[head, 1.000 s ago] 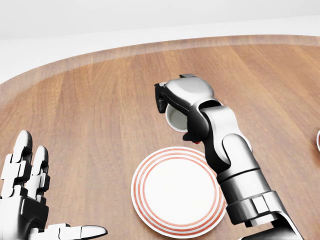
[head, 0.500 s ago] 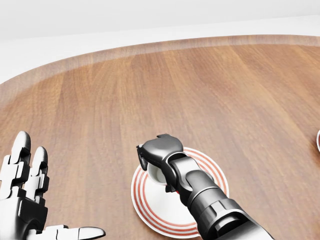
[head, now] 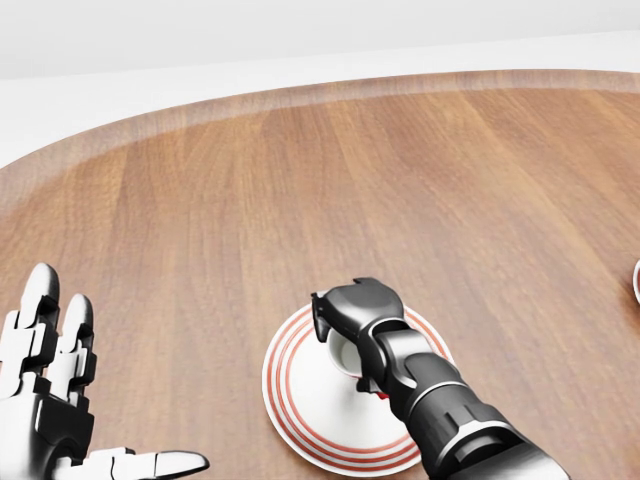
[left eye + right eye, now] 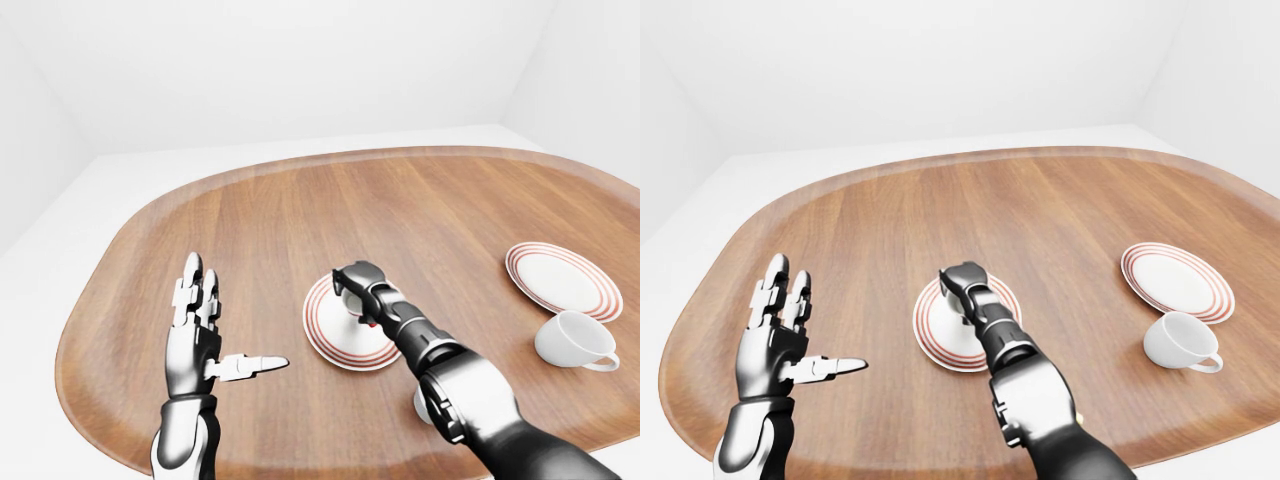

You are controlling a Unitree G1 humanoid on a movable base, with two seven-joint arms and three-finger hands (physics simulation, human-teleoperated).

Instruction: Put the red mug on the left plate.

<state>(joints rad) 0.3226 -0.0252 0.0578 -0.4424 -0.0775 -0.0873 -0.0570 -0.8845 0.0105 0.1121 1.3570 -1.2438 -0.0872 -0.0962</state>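
Note:
My right hand (image 3: 345, 312) is shut on the red mug (image 3: 342, 357), holding it over the middle of the left plate (image 3: 290, 415), a white plate with red rings. The hand covers most of the mug. Only its pale inside and a red sliver by the wrist show. I cannot tell whether the mug touches the plate. In the left-eye view the same hand (image 4: 352, 284) sits on the left plate (image 4: 325, 335). My left hand (image 3: 60, 400) stands open at the head view's bottom left, well apart from the plate, with nothing in it.
A second red-ringed plate (image 4: 560, 280) lies at the right of the oval wooden table (image 4: 250, 230). A white mug (image 4: 575, 340) lies just below that plate. The table edge runs close under my left hand.
My right hand brought the mug down from above the plate's top edge onto the plate, then shifted slightly right. The left hand stayed where it was.

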